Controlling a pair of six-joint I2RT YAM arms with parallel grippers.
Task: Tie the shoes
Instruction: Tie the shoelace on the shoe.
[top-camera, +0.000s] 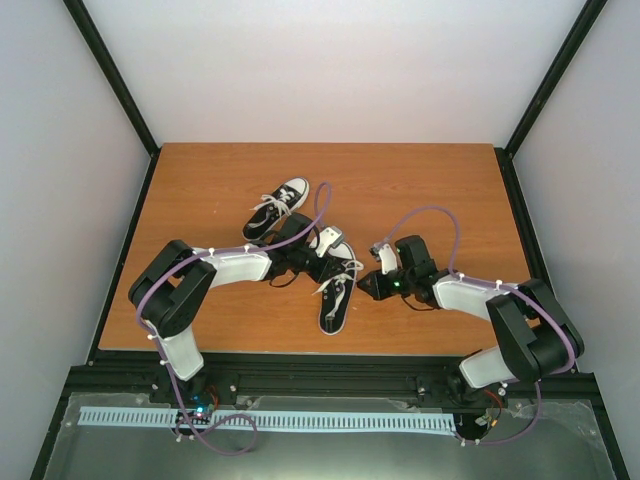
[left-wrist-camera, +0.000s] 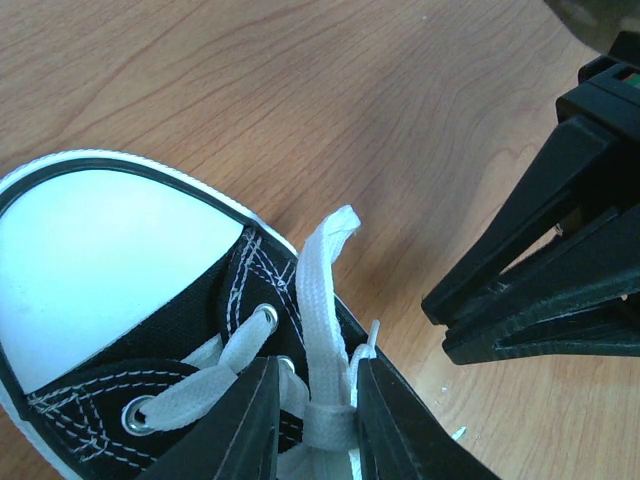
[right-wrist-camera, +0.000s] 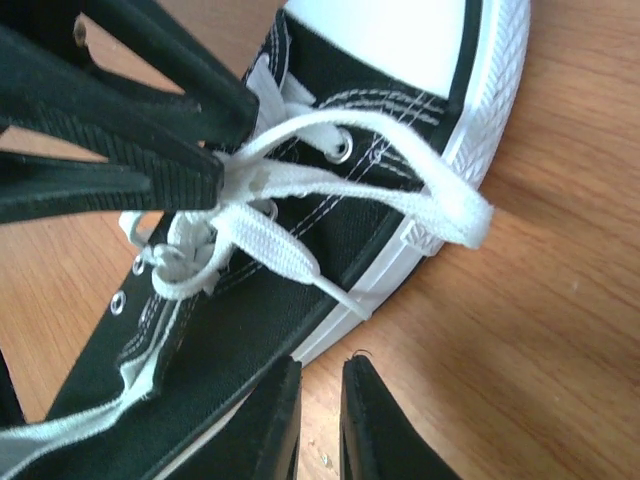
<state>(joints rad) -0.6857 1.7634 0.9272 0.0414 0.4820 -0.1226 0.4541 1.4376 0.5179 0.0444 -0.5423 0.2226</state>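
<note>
Two black shoes with white toe caps lie on the wooden table: one further back (top-camera: 277, 210), one nearer (top-camera: 337, 300). My left gripper (top-camera: 322, 262) (left-wrist-camera: 315, 372) reaches over the nearer shoe (left-wrist-camera: 200, 310) just behind its toe cap and is shut on a white lace loop (left-wrist-camera: 322, 290) at its knot. From the right wrist I see that loop (right-wrist-camera: 450, 205) stretched out sideways over the shoe's (right-wrist-camera: 300, 290) sole. My right gripper (top-camera: 365, 287) (right-wrist-camera: 320, 365) hovers over bare wood beside that sole, its fingers nearly together and holding nothing.
The table (top-camera: 430, 180) is a brown wooden board with black frame rails along its sides. The right gripper's black fingers (left-wrist-camera: 540, 270) sit close to the right of the left gripper. The back shoe's laces (top-camera: 268, 205) look loose.
</note>
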